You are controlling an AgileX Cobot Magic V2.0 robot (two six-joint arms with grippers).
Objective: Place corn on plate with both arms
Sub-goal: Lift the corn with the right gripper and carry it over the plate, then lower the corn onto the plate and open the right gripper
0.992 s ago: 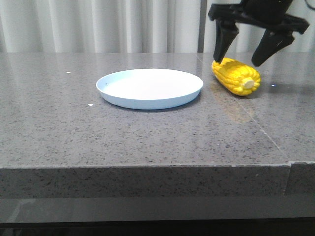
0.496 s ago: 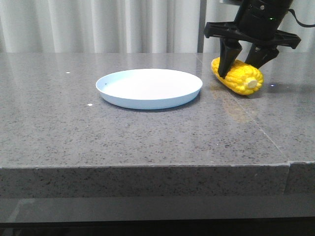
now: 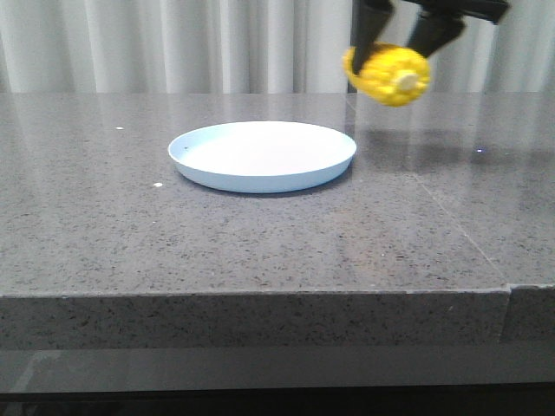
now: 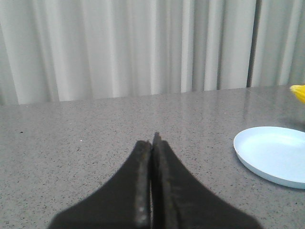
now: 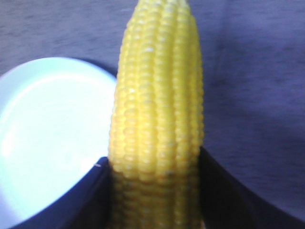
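Corn [image 3: 388, 74] aloft in clenched right hand [image 3: 406, 35], beside bare plate [image 3: 262, 155]; left hand [image 4: 152, 157] closed.

Table [image 3: 260, 251]: a grey speckled stone top filled the lower and middle frame, with a thick front edge.
Seam [image 3: 451, 217]: a thin line ran diagonally across the right part of the top.
Curtain [image 3: 173, 43]: pale pleated folds spanned the upper frame.
Specks [image 3: 157, 185]: small white marks, possibly crumbs, sat at left.
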